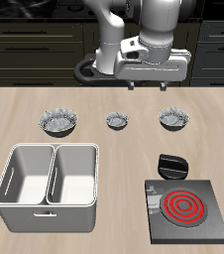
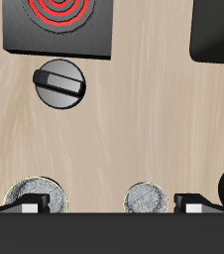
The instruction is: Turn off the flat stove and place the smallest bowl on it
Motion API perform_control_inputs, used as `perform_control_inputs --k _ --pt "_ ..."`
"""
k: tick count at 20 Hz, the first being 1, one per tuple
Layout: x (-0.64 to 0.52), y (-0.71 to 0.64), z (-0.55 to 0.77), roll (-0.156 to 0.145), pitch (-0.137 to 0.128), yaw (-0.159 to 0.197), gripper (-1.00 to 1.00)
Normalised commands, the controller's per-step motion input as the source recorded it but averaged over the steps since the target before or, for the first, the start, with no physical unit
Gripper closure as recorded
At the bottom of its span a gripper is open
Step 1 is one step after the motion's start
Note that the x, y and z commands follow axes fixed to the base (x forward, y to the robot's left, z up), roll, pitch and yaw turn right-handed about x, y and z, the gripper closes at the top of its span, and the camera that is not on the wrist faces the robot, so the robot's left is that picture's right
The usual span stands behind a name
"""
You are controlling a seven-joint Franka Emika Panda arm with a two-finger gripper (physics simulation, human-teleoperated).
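Your end effector (image 1: 147,87) hangs open above the smallest bowl (image 1: 117,121); two larger bowls (image 1: 58,121) flank it; the stove (image 1: 187,212) glows red beside the grey bin (image 1: 47,185).

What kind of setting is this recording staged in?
Probably a simulated kitchen worktop: a wooden table carries a flat stove with red glowing rings, three fluted metal bowls, the smallest bowl in the middle, and dark cabinets run behind it.

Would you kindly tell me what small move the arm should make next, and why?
Probably lower the gripper toward the black round knob: the flat black stove's burner rings glow red, so it seems on, and the gripper hangs high, holding nothing.
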Motion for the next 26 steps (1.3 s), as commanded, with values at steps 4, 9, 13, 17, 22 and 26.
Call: perform_control_inputs --k 4,9,13,17,22,26 --pt "0.20 0.19 -0.09 0.002 0.005 0.040 -1.00" --pt "0.18 0.20 0.00 0.013 -0.001 0.031 -1.00" --pt "0.30 0.24 -0.05 0.003 0.000 0.051 -1.00" --pt "0.13 0.15 -0.03 0.038 -0.010 0.058 -1.00" --pt "0.21 0.11 0.06 0.012 -0.041 0.061 -1.00" --pt "0.26 0.01 0.08 -0.025 -0.017 0.032 -1.00"
